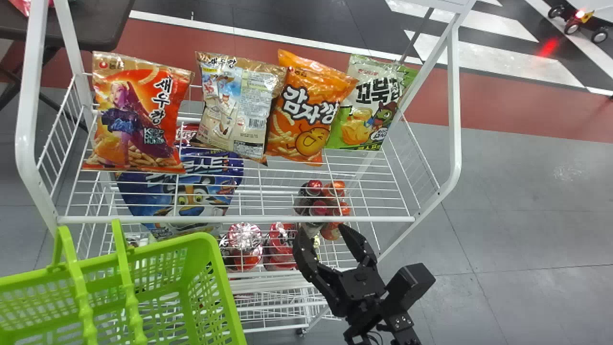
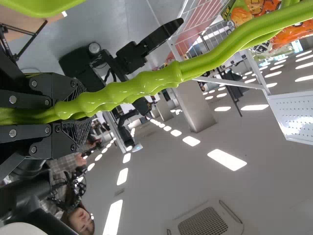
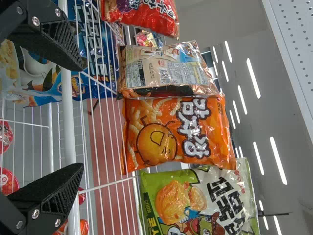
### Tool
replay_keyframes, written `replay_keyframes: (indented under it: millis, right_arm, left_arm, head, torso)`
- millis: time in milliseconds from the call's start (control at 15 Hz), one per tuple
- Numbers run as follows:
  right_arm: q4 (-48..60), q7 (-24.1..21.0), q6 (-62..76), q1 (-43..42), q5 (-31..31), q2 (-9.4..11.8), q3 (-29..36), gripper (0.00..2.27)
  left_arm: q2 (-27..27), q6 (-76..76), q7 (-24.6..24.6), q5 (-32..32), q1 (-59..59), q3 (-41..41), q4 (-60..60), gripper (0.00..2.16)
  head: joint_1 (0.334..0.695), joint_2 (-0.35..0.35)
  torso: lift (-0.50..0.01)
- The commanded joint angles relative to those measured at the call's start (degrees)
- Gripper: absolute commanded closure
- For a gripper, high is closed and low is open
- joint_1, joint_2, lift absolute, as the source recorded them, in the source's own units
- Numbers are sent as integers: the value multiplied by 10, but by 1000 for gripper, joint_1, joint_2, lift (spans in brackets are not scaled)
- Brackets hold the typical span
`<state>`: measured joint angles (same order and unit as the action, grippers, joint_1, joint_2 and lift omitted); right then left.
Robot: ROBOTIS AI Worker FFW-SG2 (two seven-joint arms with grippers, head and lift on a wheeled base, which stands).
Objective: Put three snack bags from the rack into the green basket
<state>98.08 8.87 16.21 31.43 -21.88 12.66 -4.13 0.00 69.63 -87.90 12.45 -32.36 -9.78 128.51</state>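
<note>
Green basket held at the rack, right fingers open for a pick.
Four snack bags stand in a row on the rack's (image 1: 239, 219) upper shelf: a red one (image 1: 136, 120), a beige one with its back outward (image 1: 234, 108), an orange one (image 1: 306, 110) and a green-and-white one (image 1: 366, 105). The left gripper (image 2: 80, 111) has its fingers closed around the handle (image 2: 146, 83) of the green basket (image 1: 209, 249), in front of the rack's left part. The right gripper (image 1: 322, 234), fingers spread with nothing between them, is near the front rail. The step looks like lining up a first pick, perhaps the orange or beige bag; next it must clear the rail and close on one bag without pushing its neighbour.
</note>
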Motion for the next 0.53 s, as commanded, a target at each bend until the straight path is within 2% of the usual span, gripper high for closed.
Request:
replay_keyframes:
  millis: [0, 467]
  right_arm:
    - [-1, 0, 0, -1, 1, 0, 0, 124]
    - [-2, 0, 0, -1, 1, 0, -3, 124]
  left_arm:
    - [-1, -1, -1, -1, 1, 1, -1, 2148]
    - [-1, 1, -1, -1, 1, 0, -1, 2148]
  head:
    - [695, -336]
    - [695, -332]
  torso:
    - [0]
    - [0]
